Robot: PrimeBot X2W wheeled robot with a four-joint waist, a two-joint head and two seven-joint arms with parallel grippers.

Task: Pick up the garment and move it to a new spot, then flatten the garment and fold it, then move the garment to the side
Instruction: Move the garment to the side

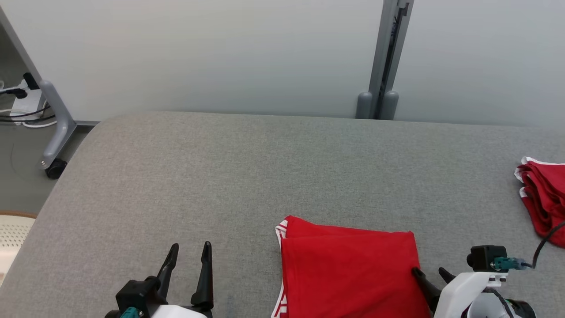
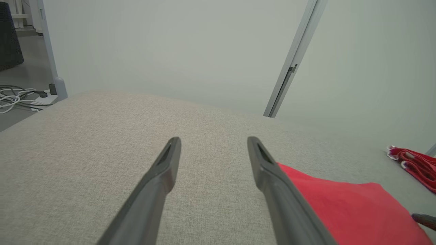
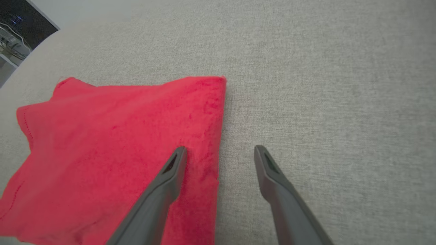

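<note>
We see the L fingers (image 1: 206, 256) spread wide w/ nothing btwn them, over bare grey bench (image 1: 220, 168). The red garment (image 1: 348, 269) lies folded flat on the bench, just beside these fingers on their right side and apart from them. In the left wrist view its near corner shows right behind the right-hand finger.

The R fingers (image 1: 423, 279) are also wide open and hold nothing. They sit at the garment's right edge. In the right wrist view one finger (image 3: 177, 163) is over the red cloth just inside that edge, and the other finger (image 3: 269, 170) is over bare bench, so the edge runs btwn the two. We can't tell if the tips touch the cloth. The garment's far right corner lies ahead of the fingertips, and most of the cloth spreads off to their left side.

White trim shows along the garment's left edge. A second red garment (image 1: 545, 198), bunched w/ white trim, lies well apart, ahead and to the right of the R fingers near the bench's edge. A pale wall (image 1: 220, 53) w/ a grey post (image 1: 388, 57) stands beyond the bench.
</note>
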